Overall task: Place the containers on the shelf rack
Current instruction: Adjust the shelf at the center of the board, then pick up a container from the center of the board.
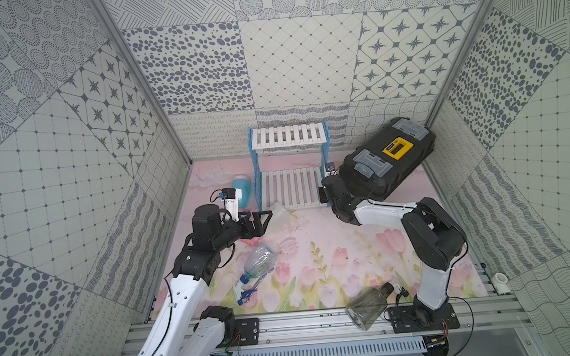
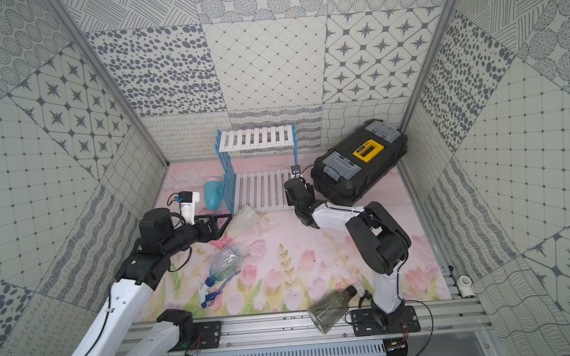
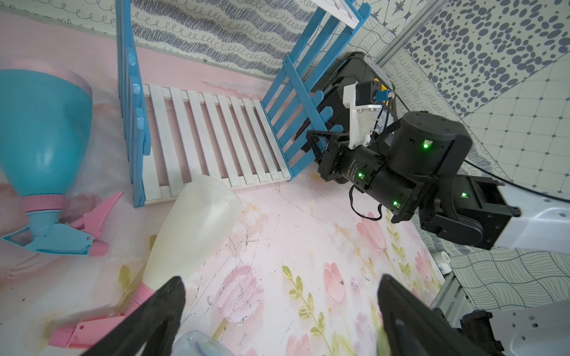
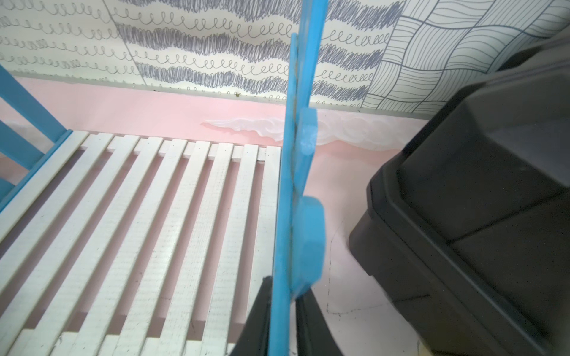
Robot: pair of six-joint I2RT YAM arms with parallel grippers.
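Right end effector [image 4: 283,289] is pinching the blue-sided white-slatted shelf rack [image 1: 289,135]; left end effector [image 3: 281,280] is hovering spread, next straddling the white pink-triggered bottle [image 3: 197,222].

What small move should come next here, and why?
Probably lower the open left hand around the white spray bottle and close: it lies on the mat beside that hand, the shelf rack holds no bottles, and the right hand grips its side panel.

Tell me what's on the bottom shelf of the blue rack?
Nothing visible: the bottom shelf shows bare white slats. The white bottle lying in front covers a bit of its front edge, and the right pincer hides one corner from above.
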